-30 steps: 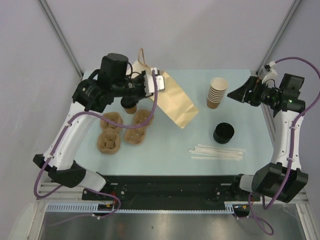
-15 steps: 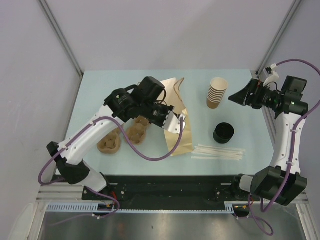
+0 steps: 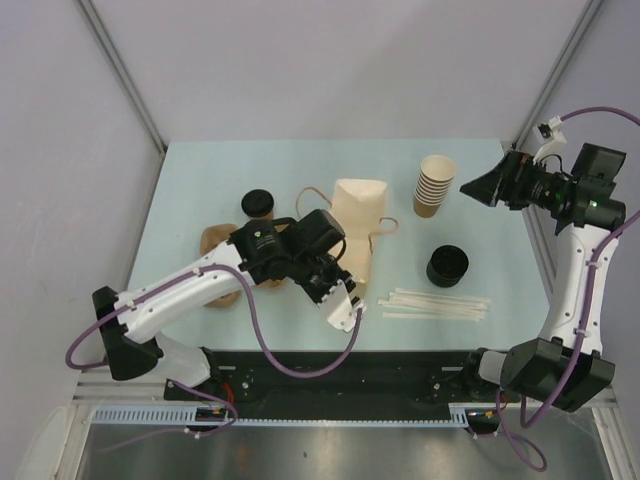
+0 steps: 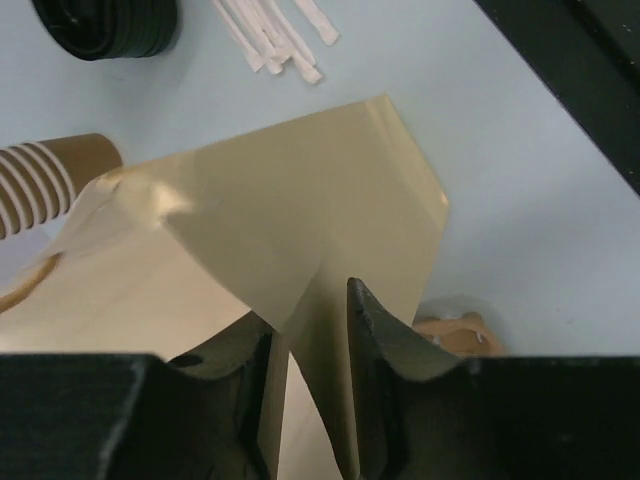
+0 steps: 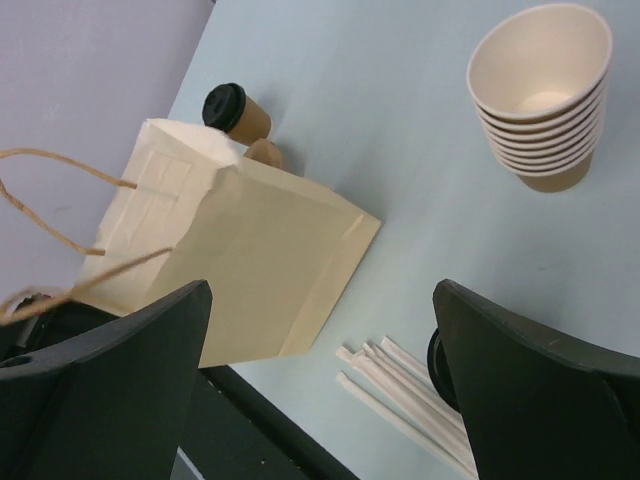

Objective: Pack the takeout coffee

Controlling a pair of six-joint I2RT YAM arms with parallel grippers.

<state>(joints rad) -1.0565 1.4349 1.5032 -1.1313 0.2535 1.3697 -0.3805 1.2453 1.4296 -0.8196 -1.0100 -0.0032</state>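
The takeout coffee (image 3: 257, 204), a small tan cup with a black lid, stands upright at the far left of the table. It also shows in the right wrist view (image 5: 237, 110). My left gripper (image 3: 350, 290) is opening around a fold at the near end of the cream paper bag (image 3: 358, 225). It is letting go of the bag at the table's middle, to the right of the cup. In the left wrist view the jaws (image 4: 305, 310) stand apart around the bag's edge. My right gripper (image 3: 480, 187) is open and empty, in the air at the far right.
A stack of lidless cups (image 3: 433, 185) stands far right of the bag. A stack of black lids (image 3: 447, 265) and several wrapped straws (image 3: 435, 303) lie at the near right. A brown pulp cup carrier (image 3: 213, 243) lies under the left arm.
My left arm lowered the bag at the table's middle and turned it. The coffee cup is now uncovered. The right arm barely moved.
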